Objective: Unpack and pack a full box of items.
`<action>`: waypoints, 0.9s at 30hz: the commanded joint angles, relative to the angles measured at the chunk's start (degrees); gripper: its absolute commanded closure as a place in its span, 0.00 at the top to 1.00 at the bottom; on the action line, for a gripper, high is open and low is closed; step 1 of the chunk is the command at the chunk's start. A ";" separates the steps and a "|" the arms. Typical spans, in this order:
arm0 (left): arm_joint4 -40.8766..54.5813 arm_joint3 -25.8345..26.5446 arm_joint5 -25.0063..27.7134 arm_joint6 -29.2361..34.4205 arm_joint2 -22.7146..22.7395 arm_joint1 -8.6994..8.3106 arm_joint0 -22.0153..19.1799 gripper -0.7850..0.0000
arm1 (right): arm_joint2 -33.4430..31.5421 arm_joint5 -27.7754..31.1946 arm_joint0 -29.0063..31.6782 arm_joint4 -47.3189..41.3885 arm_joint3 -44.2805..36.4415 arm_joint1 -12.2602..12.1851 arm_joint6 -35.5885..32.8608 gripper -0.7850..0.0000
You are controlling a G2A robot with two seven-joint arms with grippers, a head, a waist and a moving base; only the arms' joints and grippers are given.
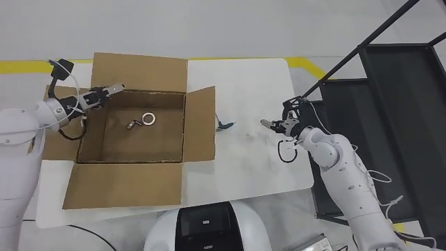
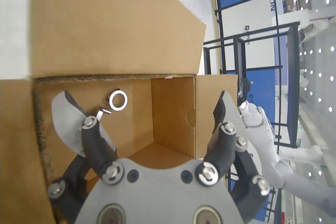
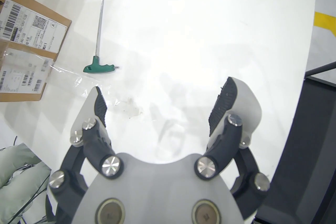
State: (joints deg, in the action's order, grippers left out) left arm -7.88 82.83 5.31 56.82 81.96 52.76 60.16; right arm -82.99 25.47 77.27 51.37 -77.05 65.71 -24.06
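Left pincer gapes wide over the box holding a ring; right pincer, also wide, hovers near the bench's right edge.

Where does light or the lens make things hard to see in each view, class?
Right wrist view: glare bleaches the white table, so the clear plastic film barely shows; the hex key is plain. Left wrist view: the lens bows the bars of the black frame. Top view: the box is darker inside than on its flaps, yet the metal ring shows.
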 commanded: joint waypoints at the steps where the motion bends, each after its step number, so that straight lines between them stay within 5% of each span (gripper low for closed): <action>1: -3.00 -0.45 -0.73 -0.58 -1.19 0.00 -0.26 1.00 | 1.13 -0.52 -0.70 1.40 0.35 0.10 0.19 1.00; 19: -11.34 -4.25 -4.40 -3.45 4.05 -1.53 -2.09 1.00 | 5.12 -1.49 -3.17 4.31 1.53 0.34 0.31 1.00; 27: 2.20 -1.55 0.12 3.72 7.52 -1.86 -0.33 1.00 | 7.06 -2.89 -4.06 8.55 1.00 0.38 0.84 1.00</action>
State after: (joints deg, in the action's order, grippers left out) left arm -8.18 80.69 5.29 59.10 89.16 50.93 59.45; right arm -76.23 22.98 73.37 59.37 -75.92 66.06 -23.38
